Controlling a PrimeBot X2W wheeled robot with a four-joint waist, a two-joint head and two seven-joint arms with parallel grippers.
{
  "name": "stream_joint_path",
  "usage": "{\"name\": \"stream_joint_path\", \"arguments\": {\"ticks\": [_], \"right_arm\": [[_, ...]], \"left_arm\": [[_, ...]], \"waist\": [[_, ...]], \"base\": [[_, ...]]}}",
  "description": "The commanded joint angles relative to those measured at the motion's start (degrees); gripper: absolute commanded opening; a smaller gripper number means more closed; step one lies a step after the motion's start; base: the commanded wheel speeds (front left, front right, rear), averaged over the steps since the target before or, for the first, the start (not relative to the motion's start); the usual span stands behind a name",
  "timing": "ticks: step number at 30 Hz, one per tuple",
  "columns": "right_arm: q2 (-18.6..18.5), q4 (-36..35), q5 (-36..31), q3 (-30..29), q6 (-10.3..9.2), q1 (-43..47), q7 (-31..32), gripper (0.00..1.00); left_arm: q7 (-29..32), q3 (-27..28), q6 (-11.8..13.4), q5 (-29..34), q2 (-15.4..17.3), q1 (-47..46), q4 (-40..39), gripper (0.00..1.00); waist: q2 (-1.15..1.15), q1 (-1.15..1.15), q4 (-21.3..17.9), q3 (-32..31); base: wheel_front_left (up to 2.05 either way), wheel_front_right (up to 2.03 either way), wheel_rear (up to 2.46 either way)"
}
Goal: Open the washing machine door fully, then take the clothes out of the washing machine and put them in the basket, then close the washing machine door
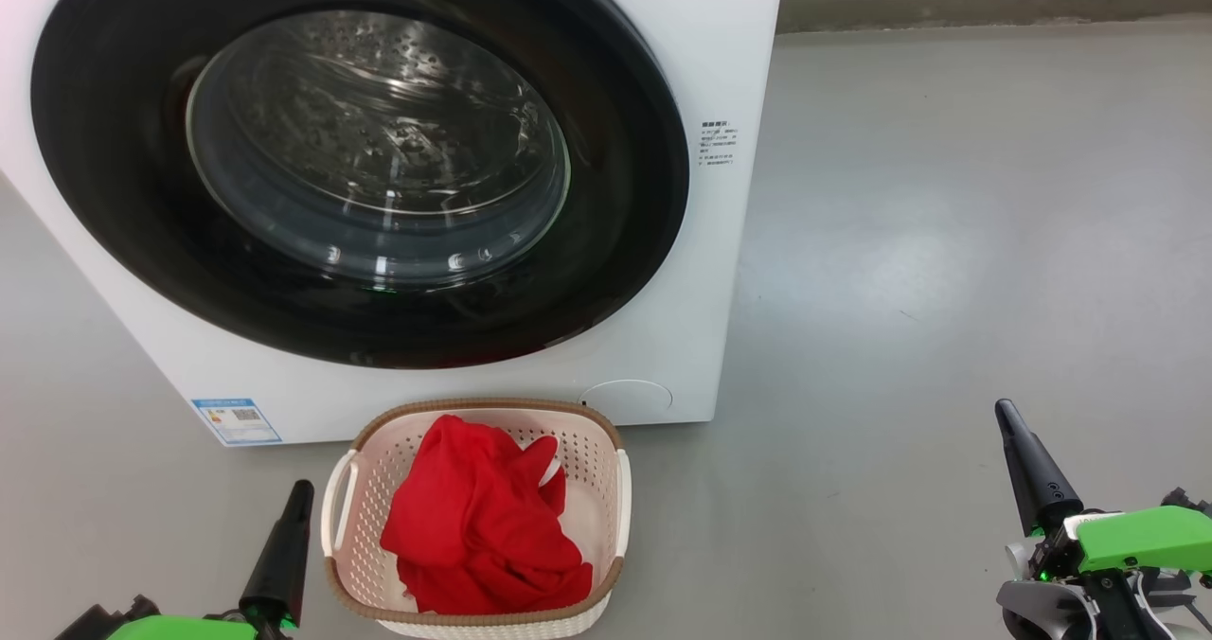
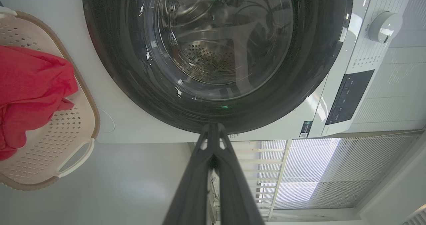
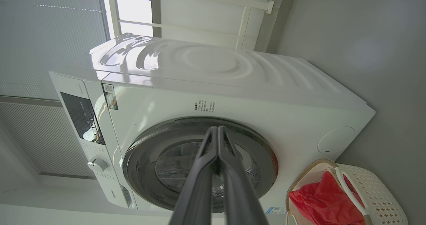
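Note:
The white washing machine (image 1: 696, 271) stands at the upper left of the head view, its round black-rimmed door (image 1: 114, 176) lying flush against the front, glass bowl at its centre. On the floor just before it sits the cream basket (image 1: 606, 465) with the red clothes (image 1: 478, 526) heaped inside. My left gripper (image 1: 299, 493) is shut and empty, low beside the basket's left handle. My right gripper (image 1: 1006, 415) is shut and empty, well right of the basket. The left wrist view shows the door (image 2: 109, 52), basket (image 2: 80, 151) and clothes (image 2: 30, 92); the right wrist view shows the washing machine (image 3: 233, 95).
Grey floor (image 1: 947, 242) stretches to the right of the machine up to a low wall ledge (image 1: 994, 6). A blue sticker (image 1: 235, 420) marks the machine's lower left corner. A control panel and dial (image 2: 384, 27) sit on the machine's top front.

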Motion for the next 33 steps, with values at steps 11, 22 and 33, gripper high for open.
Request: {"name": "stream_joint_path", "arguments": {"ticks": [11, 22, 33], "right_arm": [[-0.2, -1.8, 0.1, 0.7, -0.04, -2.5, 0.3, 0.00], [-0.2, -1.8, 0.1, 0.6, -0.04, -2.5, 0.3, 0.00], [-0.2, -1.8, 0.0, 0.6, -0.04, -2.5, 0.3, 0.00]], "left_arm": [[0.2, 2.2, -0.4, -0.5, 0.4, -2.6, -1.1, 0.00], [0.2, 2.2, -0.4, -0.5, 0.4, -2.6, -1.1, 0.00], [0.2, 2.2, -0.4, -0.5, 0.4, -2.6, -1.1, 0.00]], "waist": [[0.00, 0.00, 0.0, 0.0], [0.00, 0.00, 0.0, 0.0], [0.00, 0.00, 0.0, 0.0]], "base": [[0.00, 0.00, 0.00], [0.00, 0.00, 0.00], [0.00, 0.00, 0.00]]}}
